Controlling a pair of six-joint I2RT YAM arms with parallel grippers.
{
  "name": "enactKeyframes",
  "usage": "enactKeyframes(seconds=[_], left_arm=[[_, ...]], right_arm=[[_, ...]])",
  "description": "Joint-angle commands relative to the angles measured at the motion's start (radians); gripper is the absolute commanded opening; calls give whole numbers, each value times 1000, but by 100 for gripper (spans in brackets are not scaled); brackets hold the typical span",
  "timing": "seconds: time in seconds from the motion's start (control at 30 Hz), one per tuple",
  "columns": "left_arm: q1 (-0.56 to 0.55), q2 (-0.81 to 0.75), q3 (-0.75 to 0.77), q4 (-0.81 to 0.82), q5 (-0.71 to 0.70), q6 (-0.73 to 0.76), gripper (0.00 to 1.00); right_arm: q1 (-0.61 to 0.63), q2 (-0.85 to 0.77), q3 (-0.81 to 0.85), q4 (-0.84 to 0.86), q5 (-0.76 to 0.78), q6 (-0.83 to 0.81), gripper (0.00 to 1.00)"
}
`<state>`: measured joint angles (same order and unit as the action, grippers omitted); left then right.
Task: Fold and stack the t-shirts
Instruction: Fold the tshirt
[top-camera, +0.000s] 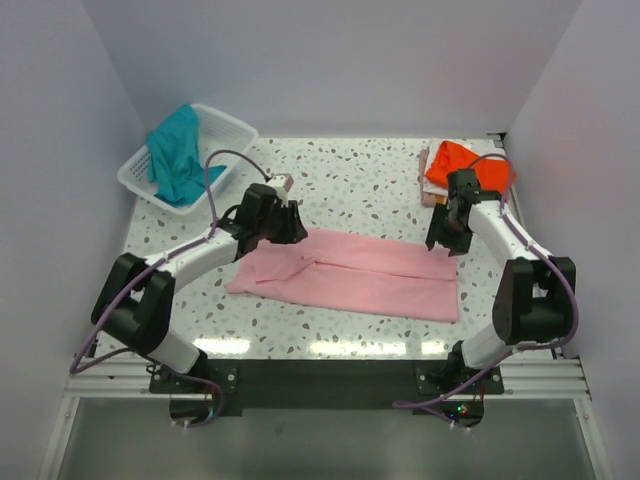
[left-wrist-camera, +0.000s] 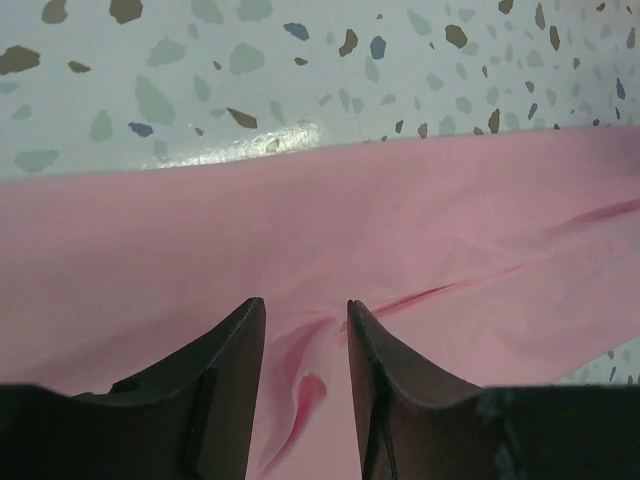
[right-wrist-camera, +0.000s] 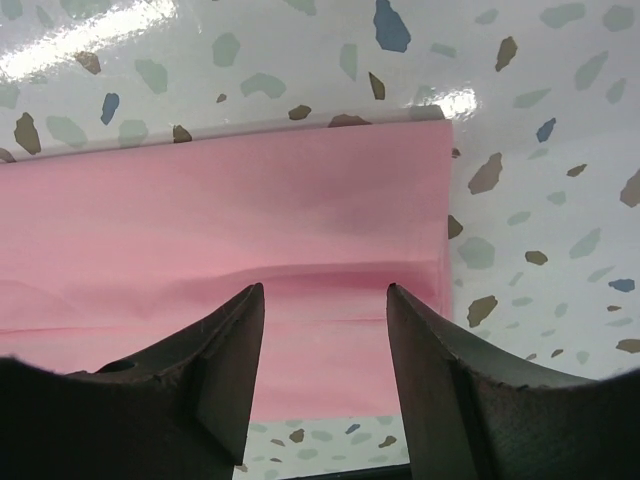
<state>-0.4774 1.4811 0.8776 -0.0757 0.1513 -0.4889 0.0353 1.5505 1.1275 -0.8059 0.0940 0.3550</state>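
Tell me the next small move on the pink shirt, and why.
Probably lower both and pinch the cloth. The left gripper and right gripper sit open over opposite ends of the pink shirt, which lies as a long flat strip, not yet folded across.

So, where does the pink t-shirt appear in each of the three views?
Top external: pink t-shirt flat in the centre, between the arms.
Left wrist: shirt fills the middle band.
Right wrist: shirt fills left and centre, edge at right.
Shared landmark: the speckled table.

bare table between basket and orange shirt.
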Motion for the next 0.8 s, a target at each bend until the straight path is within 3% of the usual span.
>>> enactKeyframes(seconds=[0.0, 0.27, 0.57, 0.77], left_arm=[[-30, 105, 103, 96, 43, -8, 43], [-133, 225, 118, 79, 74, -43, 39], [-165, 180, 52, 77, 90, -85, 36], [-171, 79, 75, 18, -51, -93, 37]], right_arm=[[17, 11, 25, 27, -10, 24, 56], [21, -7, -27, 36, -11, 22, 56], [21, -21, -74, 57, -27, 16, 56], [21, -30, -80, 60, -31, 7, 56]])
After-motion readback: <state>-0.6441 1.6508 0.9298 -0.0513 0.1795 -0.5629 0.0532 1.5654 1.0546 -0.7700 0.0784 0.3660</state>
